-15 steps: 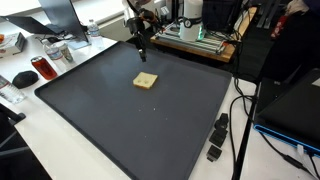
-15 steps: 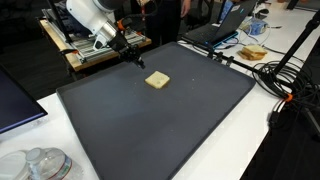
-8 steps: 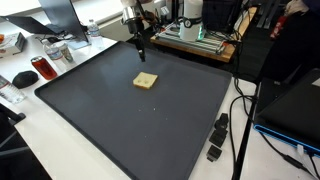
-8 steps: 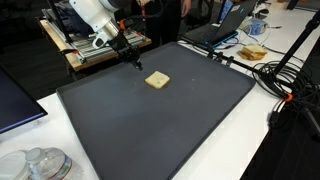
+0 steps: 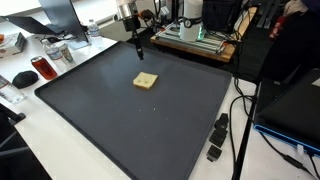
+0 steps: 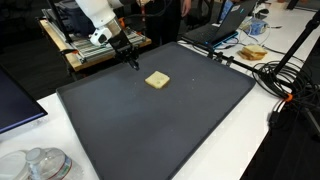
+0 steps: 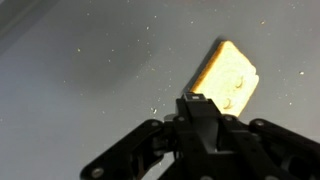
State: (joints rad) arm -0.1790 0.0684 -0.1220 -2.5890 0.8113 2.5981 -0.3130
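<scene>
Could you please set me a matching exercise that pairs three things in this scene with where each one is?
Things:
1. gripper
2. tan slice of bread
3. black device

Places:
A. lying flat on the dark mat
B. on the white table, beside the mat
C. over the mat near one edge, apart from the bread

Pairs: 1-C, 2-A, 3-B.

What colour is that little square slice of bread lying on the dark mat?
The slice of bread is pale yellowish tan; the wrist view shows it best.
</scene>
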